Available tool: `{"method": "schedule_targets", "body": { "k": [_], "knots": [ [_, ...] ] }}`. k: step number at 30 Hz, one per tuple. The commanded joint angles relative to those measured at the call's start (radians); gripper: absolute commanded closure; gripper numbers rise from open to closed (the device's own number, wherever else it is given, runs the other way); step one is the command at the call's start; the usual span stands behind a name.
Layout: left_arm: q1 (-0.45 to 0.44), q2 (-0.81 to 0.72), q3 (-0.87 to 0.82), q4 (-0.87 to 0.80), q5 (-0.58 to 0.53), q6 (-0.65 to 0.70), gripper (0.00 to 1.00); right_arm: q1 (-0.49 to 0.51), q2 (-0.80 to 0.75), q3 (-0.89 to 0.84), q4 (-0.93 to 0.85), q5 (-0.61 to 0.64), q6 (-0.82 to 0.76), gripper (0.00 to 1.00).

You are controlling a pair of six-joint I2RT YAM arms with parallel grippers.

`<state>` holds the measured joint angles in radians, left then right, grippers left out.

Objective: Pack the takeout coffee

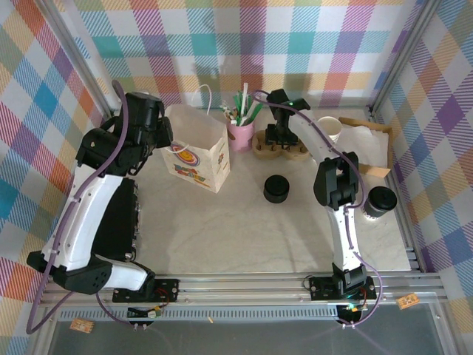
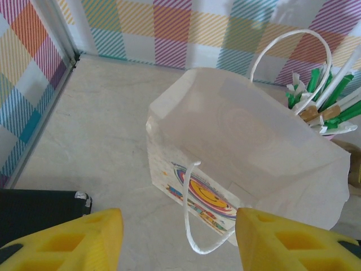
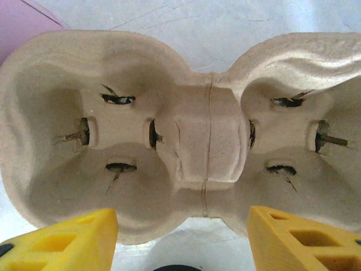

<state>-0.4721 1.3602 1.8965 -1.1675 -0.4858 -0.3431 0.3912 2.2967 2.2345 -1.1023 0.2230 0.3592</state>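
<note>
At upper centre, paper bag (image 1: 198, 151) open and empty, pink cup (image 1: 240, 137) holding straws (image 1: 244, 105), carrier (image 3: 186, 141) wells bare; left fingers (image 2: 73, 240) and right fingers (image 3: 62, 240) apart.

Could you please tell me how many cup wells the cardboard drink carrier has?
2. The left well and the right well of the carrier sit side by side; both are empty, and none seems hidden.

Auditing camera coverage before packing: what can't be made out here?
Top view: cup carrier partly hidden under the right arm.
Left wrist view: paper bag floor washed out; contents unclear.
Right wrist view: dark object cut off by the bottom edge.
</note>
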Motion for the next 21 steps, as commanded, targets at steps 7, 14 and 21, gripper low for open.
{"method": "schedule_targets", "body": {
  "k": [7,14,21],
  "knots": [
    [0.008,-0.062,-0.047,0.046,0.021,0.016,0.44,-0.014,0.083,0.126,-0.056,0.048,0.014,0.4],
    [0.007,-0.081,-0.066,0.047,0.018,0.02,0.44,-0.02,0.135,0.189,-0.081,0.05,0.015,0.41],
    [0.009,-0.088,-0.076,0.049,0.018,0.026,0.44,-0.026,0.157,0.198,-0.09,0.063,0.017,0.41]
  ]
}}
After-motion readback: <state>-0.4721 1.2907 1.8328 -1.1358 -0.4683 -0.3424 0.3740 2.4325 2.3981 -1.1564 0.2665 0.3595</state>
